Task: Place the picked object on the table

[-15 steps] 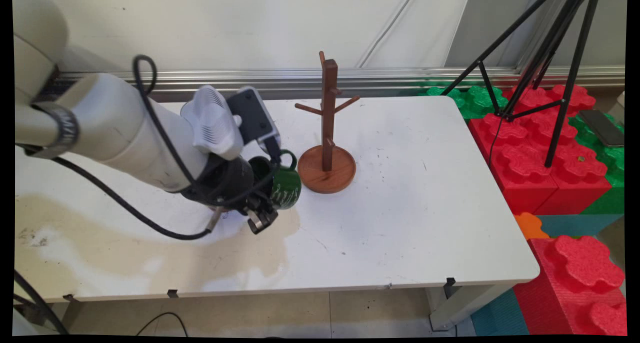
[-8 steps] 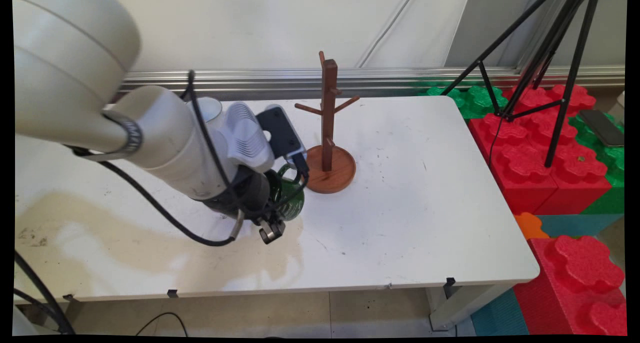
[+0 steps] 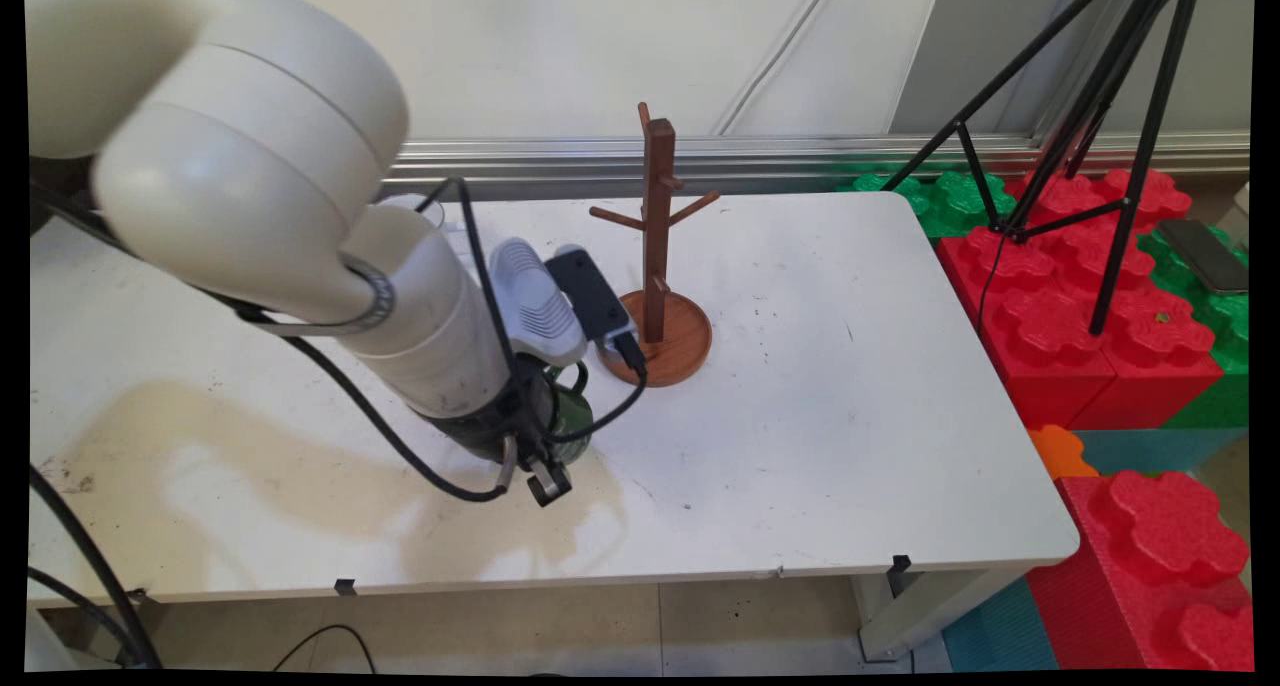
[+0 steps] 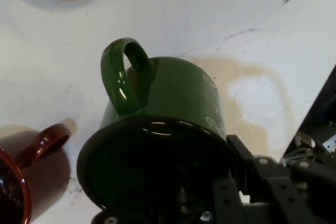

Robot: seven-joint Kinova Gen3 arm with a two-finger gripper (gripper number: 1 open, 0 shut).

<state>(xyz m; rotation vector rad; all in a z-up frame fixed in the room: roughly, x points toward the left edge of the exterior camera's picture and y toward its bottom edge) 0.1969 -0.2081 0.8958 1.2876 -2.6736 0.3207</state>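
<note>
White table (image 3: 850, 416) carrying a wooden mug tree (image 3: 657, 256); beside its base a green mug (image 4: 168, 103), rim toward the gripper (image 3: 545, 478), handle toward the tree. Fingers are shut. Red mug (image 4: 21, 171) adjacent.

So the room: a white tabletop (image 3: 850, 416) with rounded corners, pretty scuffed, with a big yellowish-brown shadow (image 3: 250, 486) spread over its 7 to 8 o'clock part. Behind it, at 12 o'clock, is a plain off-white wall (image 3: 550, 56) with a silver metal rail (image 3: 800, 151) running along its base. Over at 3 o'clock there are big red and green foam blocks (image 3: 1080, 316) stacked up like giant bricks, and a black tripod (image 3: 1090, 116) stands on them. Beige tiled floor (image 3: 700, 626) shows under the table's near edge. Lighting looks soft and even.
</note>
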